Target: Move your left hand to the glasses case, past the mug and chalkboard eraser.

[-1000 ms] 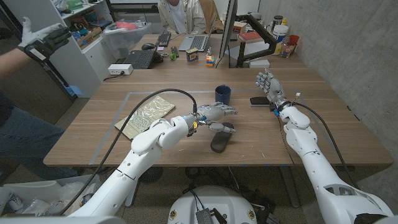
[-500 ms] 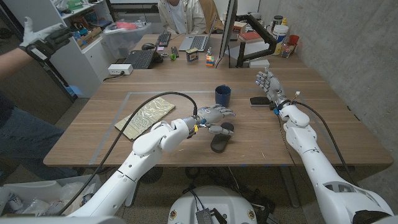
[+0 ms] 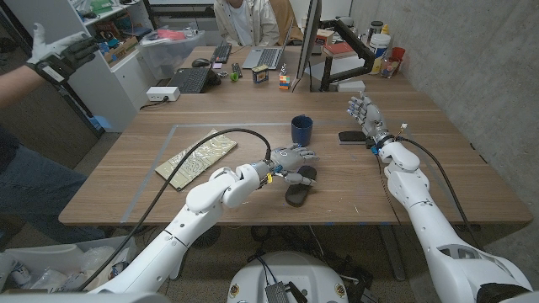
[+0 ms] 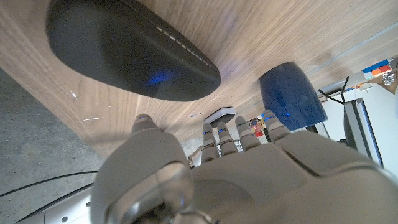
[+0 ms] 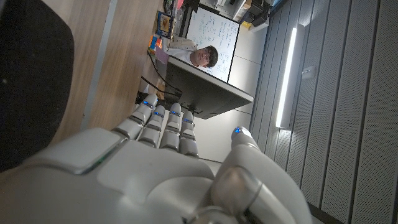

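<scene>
The wooden tabletop (image 3: 126,181) has bare wood toward its left and near edges, where a patterned flat pad (image 3: 195,157) lies. The left hand (image 3: 290,157), fingers spread and holding nothing, hovers over the far end of the glasses case (image 3: 299,187), a dark oval shell near the near edge, with the blue mug (image 3: 301,128) beyond. The right hand (image 3: 362,113) stands with fingers released beside a black chalkboard eraser (image 3: 351,135) toward the right edge.

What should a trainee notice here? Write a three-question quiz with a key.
1. True or false: the blue mug lies on its side.
2. The left hand is closest to: A the laptop, B the black glasses case, C the keyboard.
3. Fill in: the metallic sheet lies to the robot's ____ of the mug.
Key: 1 false; 2 B; 3 left.
</scene>
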Controlling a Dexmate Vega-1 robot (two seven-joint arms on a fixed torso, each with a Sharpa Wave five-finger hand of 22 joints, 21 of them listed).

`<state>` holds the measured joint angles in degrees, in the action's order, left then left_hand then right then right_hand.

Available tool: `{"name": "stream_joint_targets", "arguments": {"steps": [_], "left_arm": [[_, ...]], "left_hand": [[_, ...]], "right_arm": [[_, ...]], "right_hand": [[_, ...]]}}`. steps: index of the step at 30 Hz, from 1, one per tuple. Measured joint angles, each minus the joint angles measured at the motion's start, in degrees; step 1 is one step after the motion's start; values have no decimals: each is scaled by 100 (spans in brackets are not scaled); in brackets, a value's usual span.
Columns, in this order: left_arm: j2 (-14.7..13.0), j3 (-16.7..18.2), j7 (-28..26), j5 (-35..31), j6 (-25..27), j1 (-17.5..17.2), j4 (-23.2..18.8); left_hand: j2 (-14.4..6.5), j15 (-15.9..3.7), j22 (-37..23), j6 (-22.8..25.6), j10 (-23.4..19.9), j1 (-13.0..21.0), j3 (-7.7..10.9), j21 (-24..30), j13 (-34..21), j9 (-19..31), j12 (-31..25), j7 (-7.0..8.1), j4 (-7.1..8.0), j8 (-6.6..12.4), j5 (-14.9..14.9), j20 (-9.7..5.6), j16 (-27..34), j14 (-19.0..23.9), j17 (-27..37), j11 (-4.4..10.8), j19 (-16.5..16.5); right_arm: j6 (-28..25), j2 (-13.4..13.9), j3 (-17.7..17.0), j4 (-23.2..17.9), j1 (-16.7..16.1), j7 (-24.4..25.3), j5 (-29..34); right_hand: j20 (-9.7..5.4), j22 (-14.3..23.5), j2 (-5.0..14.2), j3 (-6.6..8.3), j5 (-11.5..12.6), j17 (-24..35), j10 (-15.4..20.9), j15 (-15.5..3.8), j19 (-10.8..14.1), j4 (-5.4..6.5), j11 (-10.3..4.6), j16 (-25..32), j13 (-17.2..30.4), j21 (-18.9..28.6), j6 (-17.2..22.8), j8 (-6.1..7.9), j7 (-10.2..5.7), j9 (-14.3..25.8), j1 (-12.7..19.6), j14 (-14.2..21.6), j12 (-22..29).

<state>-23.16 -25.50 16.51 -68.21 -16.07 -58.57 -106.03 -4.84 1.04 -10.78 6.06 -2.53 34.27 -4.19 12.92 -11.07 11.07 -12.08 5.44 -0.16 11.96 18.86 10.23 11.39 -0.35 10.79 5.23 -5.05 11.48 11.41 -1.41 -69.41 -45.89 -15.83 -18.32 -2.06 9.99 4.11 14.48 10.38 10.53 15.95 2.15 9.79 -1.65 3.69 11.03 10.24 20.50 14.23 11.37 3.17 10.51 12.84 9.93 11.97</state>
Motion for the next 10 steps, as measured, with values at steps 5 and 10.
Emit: {"name": "stream_joint_targets", "arguments": {"steps": [5,10], "left_arm": [[-4,-42,-26,-26,28,18,30],[-18,-73,-68,-79,79,24,35]], "left_hand": [[-23,0,0,0,0,23,0,0,0,0,0,0,0,0,0,0,0,0,0,0,0],[-23,0,0,22,0,23,0,0,0,-1,0,-22,0,0,0,0,0,0,0,0,0]], "right_arm": [[0,0,-7,9,0,-13,-3],[9,-4,-11,49,26,-30,-3]], "right_hand": [[13,0,0,0,0,-15,0,0,12,0,0,0,0,-44,0,0,0,0,0,0,0],[32,0,0,0,0,-4,0,0,31,0,0,0,0,-44,0,0,0,0,0,0,0]]}}
